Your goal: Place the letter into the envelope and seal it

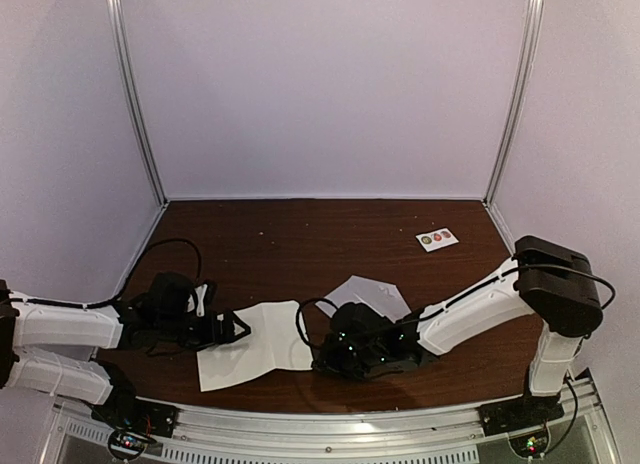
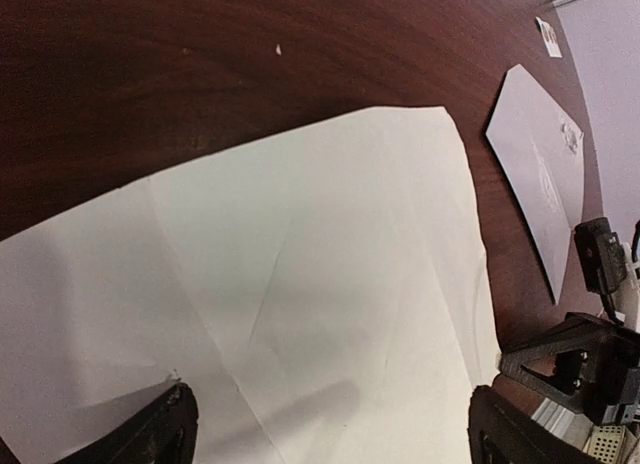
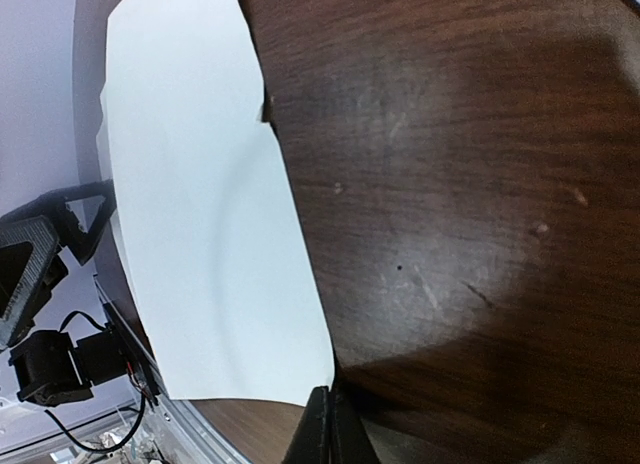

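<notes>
The letter, a creased white sheet (image 1: 255, 346), lies near the table's front edge between my two grippers. It fills the left wrist view (image 2: 300, 284) and shows in the right wrist view (image 3: 200, 204). My left gripper (image 1: 240, 329) is open at the sheet's left edge, with its fingers spread wide over the paper (image 2: 335, 424). My right gripper (image 1: 318, 362) is shut on the sheet's right corner (image 3: 332, 424). The pale grey envelope (image 1: 370, 294) with its pointed flap lies flat just behind the right gripper. It also shows in the left wrist view (image 2: 540, 164).
A small white card of round stickers (image 1: 437, 238) lies at the back right of the brown table (image 1: 300, 244). White walls with metal posts enclose the back and sides. The metal rail (image 1: 330, 439) runs along the front edge.
</notes>
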